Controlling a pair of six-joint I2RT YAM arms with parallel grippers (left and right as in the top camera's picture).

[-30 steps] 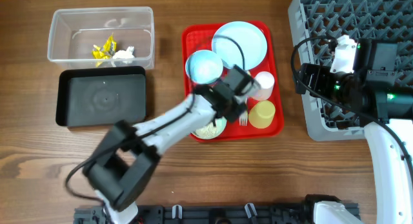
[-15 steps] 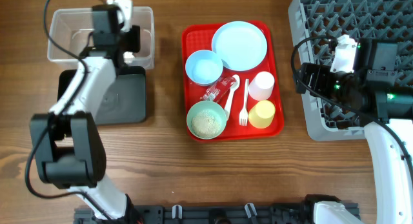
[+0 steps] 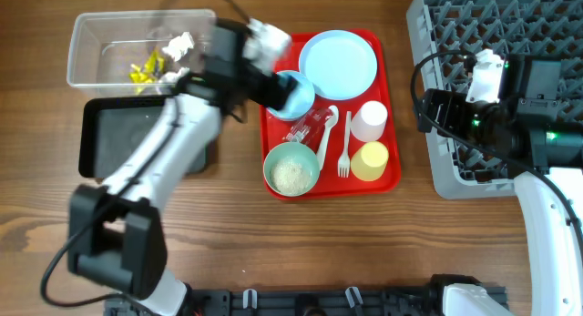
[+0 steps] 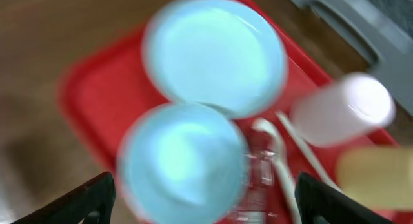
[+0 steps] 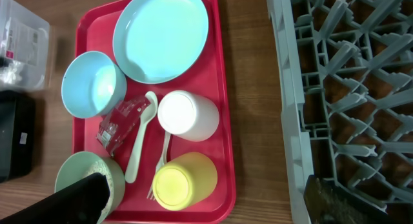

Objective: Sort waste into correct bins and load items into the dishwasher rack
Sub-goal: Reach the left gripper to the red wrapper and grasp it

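my left pincer (image 4: pixel 206 208) stands wide apart with nothing in it, above the light blue bowl (image 4: pixel 184 162) on the red tray (image 4: pixel 84 101). this view is blurred and only my finger ends show. the crumpled wrapper (image 3: pixel 306 127) lies beside the spoon (image 3: pixel 326 134). my right pincer (image 5: pixel 206 201), also apart, hangs near the grey rack (image 5: pixel 284 88), which is cut off at the edge. the yellow wrapper (image 3: pixel 141 72) lies in the clear tub (image 3: pixel 100 17).

No text can be read anywhere. The clear tub (image 5: pixel 9 11) carries a sticker (image 5: pixel 29 38) with dark print, and the black tub (image 5: pixel 11 161) has a small white label (image 5: pixel 23 137). Both are too small and blurred to make out.
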